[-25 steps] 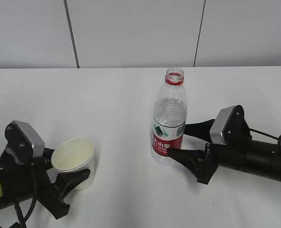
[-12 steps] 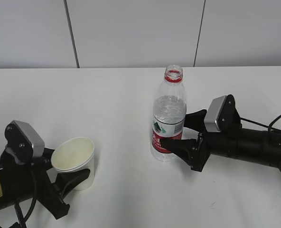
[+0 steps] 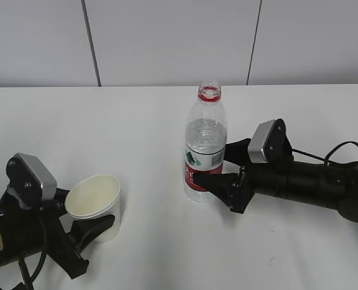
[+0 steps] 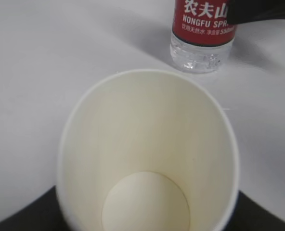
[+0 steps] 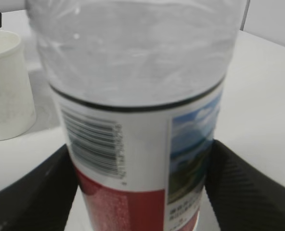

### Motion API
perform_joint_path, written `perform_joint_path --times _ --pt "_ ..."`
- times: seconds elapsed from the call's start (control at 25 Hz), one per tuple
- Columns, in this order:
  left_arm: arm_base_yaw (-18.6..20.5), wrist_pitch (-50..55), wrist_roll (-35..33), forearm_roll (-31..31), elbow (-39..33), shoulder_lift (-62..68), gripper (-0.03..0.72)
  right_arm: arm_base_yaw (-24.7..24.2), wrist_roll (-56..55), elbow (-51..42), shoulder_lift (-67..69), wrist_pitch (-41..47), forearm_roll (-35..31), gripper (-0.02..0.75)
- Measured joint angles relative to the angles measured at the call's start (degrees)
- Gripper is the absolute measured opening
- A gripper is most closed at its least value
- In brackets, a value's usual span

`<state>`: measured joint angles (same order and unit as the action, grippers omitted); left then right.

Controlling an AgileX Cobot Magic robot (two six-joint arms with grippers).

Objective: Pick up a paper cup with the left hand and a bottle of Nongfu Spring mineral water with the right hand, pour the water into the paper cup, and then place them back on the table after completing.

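The paper cup (image 3: 94, 202) is white, empty and slightly tilted at the front left of the table (image 3: 149, 121). My left gripper (image 3: 103, 216) is shut on the cup, with a black finger on each side. The left wrist view looks down into the cup (image 4: 147, 159), which hides most of the gripper (image 4: 147, 214). The Nongfu Spring bottle (image 3: 204, 151) stands upright, uncapped, with a red label and water (image 3: 206, 136) about two thirds up. My right gripper (image 3: 212, 166) is shut on its label band. The right wrist view shows the bottle (image 5: 133, 120) between the fingers of the gripper (image 5: 140, 192).
White wall panels stand behind the table's far edge. The bottle's base (image 4: 199, 48) shows beyond the cup in the left wrist view. The cup (image 5: 5, 86) shows at the left of the right wrist view. A black cable (image 3: 342, 148) runs off the right arm.
My right gripper has moved left and a little away from the camera, taking the bottle with it, closer to the cup. The left arm and the cup have not moved.
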<state>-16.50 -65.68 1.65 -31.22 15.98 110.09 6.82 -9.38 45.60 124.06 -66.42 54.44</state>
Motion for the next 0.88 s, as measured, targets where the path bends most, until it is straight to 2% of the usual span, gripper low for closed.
perform_joint_path --times 0.2,0.6,0.88 --pt "0.0 0.0 0.0 0.0 0.0 0.0 0.389 0.4 0.0 0.0 0.0 0.0 -0.9 0.577" --pt "0.0 0.0 0.0 0.0 0.0 0.0 0.389 0.4 -0.1 0.1 0.2 -0.1 -1.4 0.449" --pt "0.0 0.0 0.0 0.0 0.0 0.0 0.389 0.4 -0.1 0.1 0.2 -0.1 -2.3 0.433"
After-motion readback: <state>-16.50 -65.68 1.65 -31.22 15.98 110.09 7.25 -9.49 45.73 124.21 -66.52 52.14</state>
